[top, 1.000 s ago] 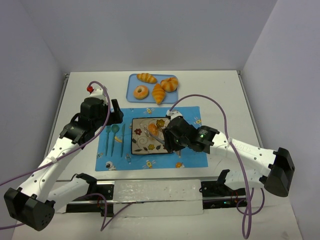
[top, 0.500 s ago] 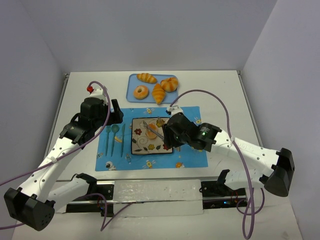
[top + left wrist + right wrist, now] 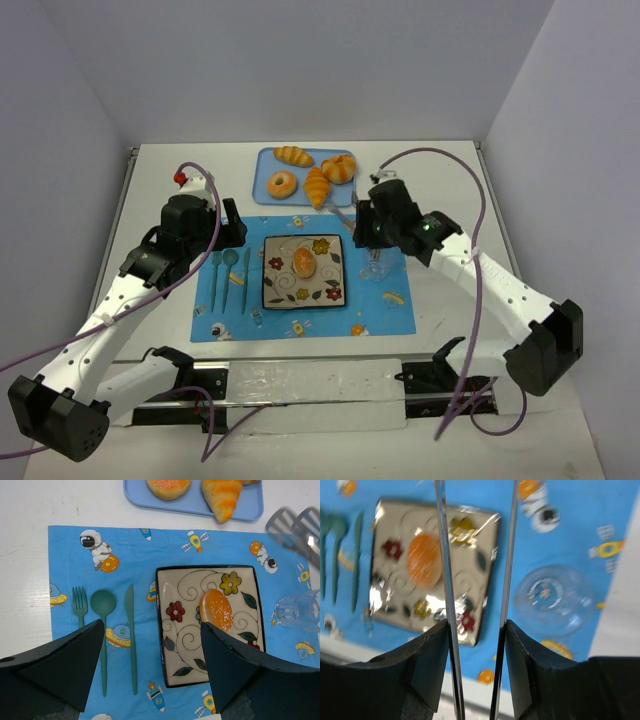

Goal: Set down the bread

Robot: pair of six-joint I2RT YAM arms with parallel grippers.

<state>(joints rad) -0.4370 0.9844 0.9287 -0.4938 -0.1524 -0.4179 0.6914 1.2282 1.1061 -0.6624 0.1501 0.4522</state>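
the bread (image 3: 304,263) looks placed on the plate (image 3: 285,292) (right gripper (image 3: 476,627) pinching empty tongs (image 3: 442,555), left gripper (image 3: 152,625) spread wide), next: park tongs.

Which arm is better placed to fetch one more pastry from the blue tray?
Probably the right: the right end effector holds the tongs, whose tips lie close to the blue tray and its croissant. The left end effector is open and empty, with no tool for lifting pastry.
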